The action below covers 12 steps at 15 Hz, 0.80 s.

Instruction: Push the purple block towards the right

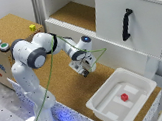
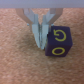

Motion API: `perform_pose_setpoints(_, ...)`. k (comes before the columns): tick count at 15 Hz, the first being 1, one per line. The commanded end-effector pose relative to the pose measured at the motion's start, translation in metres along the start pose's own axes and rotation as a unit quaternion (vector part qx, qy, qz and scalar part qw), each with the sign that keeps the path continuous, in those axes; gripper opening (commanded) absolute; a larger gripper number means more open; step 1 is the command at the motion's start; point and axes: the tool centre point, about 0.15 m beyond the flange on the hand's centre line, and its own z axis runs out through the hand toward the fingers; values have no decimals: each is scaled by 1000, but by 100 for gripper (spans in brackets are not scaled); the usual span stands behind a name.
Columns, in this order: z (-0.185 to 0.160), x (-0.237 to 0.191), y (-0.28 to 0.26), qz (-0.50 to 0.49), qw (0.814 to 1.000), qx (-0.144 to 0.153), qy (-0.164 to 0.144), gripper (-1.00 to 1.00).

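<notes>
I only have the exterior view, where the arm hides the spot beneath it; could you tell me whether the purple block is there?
Observer: Yes, the wrist view shows the purple block on the cork surface, right beside the gripper.
Operator: Are the jaws around it?
Observer: No, the jaws are closed together and appear to touch one side of the block.
Operator: Does it carry any markings?
Observer: Yellow symbols show on its two visible faces.
</notes>
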Motion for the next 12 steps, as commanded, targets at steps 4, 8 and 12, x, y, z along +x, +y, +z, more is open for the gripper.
perform_pose_setpoints(4,-39,-2,45,-10,1000,-23,-4,-100)
perform_pose_setpoints(8,-89,-15,28,-25,999,-9,18,100)
perform_pose_setpoints(12,-113,-24,30,-21,998,-51,32,100)
